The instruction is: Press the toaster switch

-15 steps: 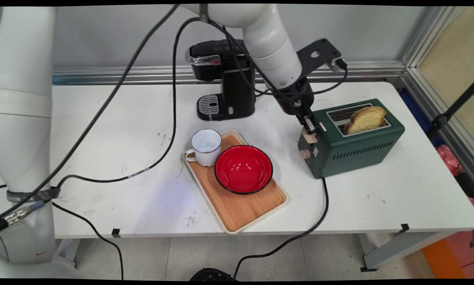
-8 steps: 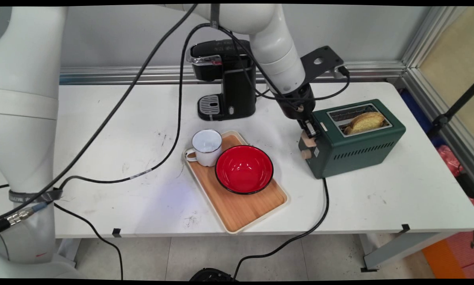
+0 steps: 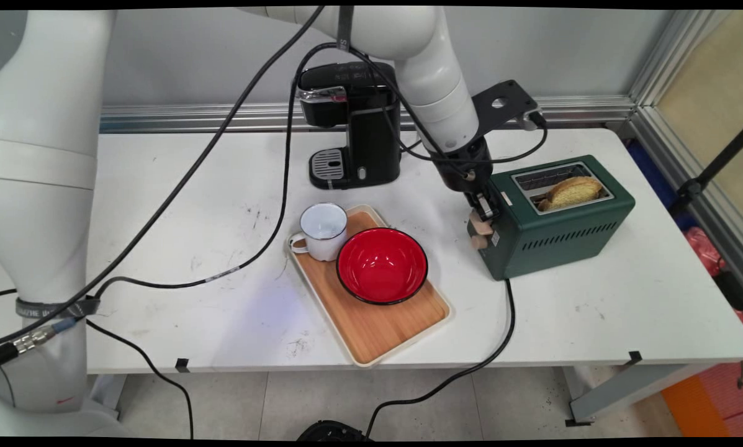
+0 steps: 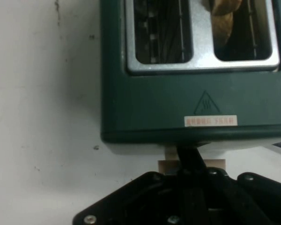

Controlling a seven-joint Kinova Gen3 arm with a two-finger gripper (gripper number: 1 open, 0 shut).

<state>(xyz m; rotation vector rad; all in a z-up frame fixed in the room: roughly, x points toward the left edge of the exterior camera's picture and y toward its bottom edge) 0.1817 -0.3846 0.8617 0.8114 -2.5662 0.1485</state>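
Gripper (image 3: pixel 484 214) on the wooden lever (image 3: pixel 480 228) at the end face of the green toaster (image 3: pixel 554 217).

Fingers look drawn together into one narrow stem in the hand view, tip (image 4: pixel 189 161) bearing on the lever's top rather than clasping anything; the lever sits low on the toaster's left end, directly under the tip and just above the round knob (image 3: pixel 478 243). The toaster's long axis runs away from the gripper toward the table's right side, with a slice of bread (image 3: pixel 573 190) sunk in the nearer slot, the farther slot bare. Well to the left, a wooden tray (image 3: pixel 377 326) carries a red bowl (image 3: pixel 382 265) touching a white mug (image 3: pixel 321 231); a black coffee machine (image 3: pixel 352 124) stands behind them.
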